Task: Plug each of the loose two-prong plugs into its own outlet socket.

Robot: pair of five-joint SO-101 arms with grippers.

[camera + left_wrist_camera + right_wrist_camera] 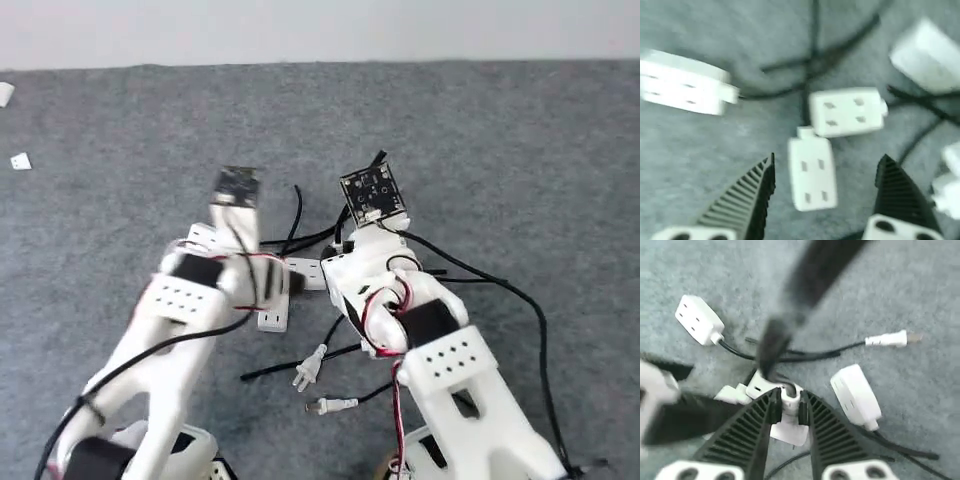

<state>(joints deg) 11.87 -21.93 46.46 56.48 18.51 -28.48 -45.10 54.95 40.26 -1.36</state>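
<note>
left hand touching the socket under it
Apart. The left wrist view shows a clear gap on each side between the socket and the open left hand.

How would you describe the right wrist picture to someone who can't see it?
The right gripper pinches a white plug on a black cord, above grey carpet where several white outlet blocks and a loose plug lie.
</note>
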